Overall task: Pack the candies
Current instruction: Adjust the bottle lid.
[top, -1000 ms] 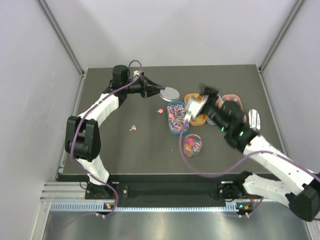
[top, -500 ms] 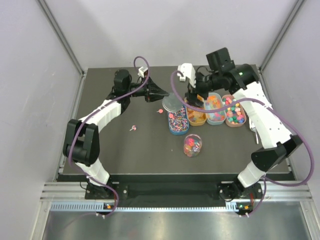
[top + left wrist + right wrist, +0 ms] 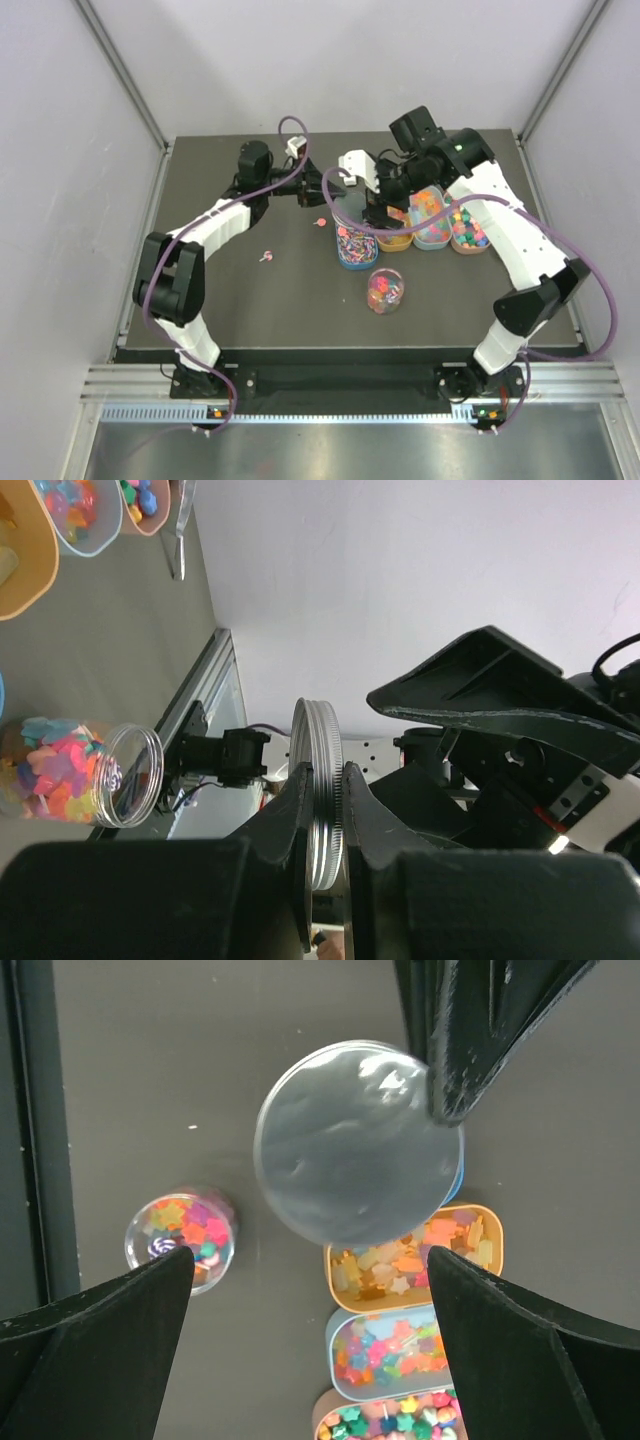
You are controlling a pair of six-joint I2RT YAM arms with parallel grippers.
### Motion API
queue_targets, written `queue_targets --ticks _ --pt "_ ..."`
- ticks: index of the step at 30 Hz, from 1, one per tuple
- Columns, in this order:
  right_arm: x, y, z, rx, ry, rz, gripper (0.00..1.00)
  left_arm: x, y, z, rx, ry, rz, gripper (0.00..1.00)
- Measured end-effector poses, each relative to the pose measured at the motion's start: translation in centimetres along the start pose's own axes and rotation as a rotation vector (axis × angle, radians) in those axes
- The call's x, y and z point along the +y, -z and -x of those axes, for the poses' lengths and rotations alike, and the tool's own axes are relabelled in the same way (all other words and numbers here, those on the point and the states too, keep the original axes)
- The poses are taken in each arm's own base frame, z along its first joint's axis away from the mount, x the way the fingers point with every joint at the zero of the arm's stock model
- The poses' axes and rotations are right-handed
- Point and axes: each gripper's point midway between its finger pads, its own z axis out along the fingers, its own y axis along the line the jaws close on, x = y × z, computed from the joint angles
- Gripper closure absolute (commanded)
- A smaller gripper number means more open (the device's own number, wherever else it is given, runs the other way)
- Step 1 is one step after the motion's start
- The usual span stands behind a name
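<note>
Silver lid (image 3: pixel 355 1150) is off the jar (image 3: pixel 385 290) and up in the air, pinched edge-on in the left gripper (image 3: pixel 325 777). Its jaws are nearly closed, tight on the rim.

The right gripper (image 3: pixel 310 1260) hangs just right of the lid with its jaws spread as wide as we see them go, holding nothing.

Candies (image 3: pixel 350 240) sit in the row of trays (image 3: pixel 395 245) right of the desk's (image 3: pixel 250 320) middle. More fill the open jar, which stands toward the near edge. Two strays (image 3: pixel 266 258) lie on the bare desk left of the trays.

What changed:
- A second ago the right arm was high over the trays on the right side, jaws partly closed on something pale. We can't tell what it was through the blur.
- It has since swung round to the far side and opened fully.
- The left arm has brought the lid from the far middle of the desk in toward the trays, beside the right gripper.

We judge filling is over and capping is next. This may be a lid handover or a re-grip, and the lid still has to get down to the jar.
</note>
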Motion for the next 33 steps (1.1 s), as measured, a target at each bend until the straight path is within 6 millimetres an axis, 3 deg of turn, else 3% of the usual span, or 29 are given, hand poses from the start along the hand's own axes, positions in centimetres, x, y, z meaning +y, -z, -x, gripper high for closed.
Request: queue_targets --ticks 8,22,33 --pt "-1.2 -2.2 -1.7 0.070 -0.020 0.019 0.00 -0.1 -2.1 -1.4 0.072 0.012 -0.005 1.00" --pt "-1.2 -2.3 -1.7 0.069 -0.014 0.023 0.00 -0.6 -2.1 -1.1 0.073 0.054 -0.019 1.00" --pt "-0.9 -2.7 -1.1 0.032 -0.019 0.043 0.00 -0.4 -3.7 -1.8 0.116 0.072 -0.022 1.00"
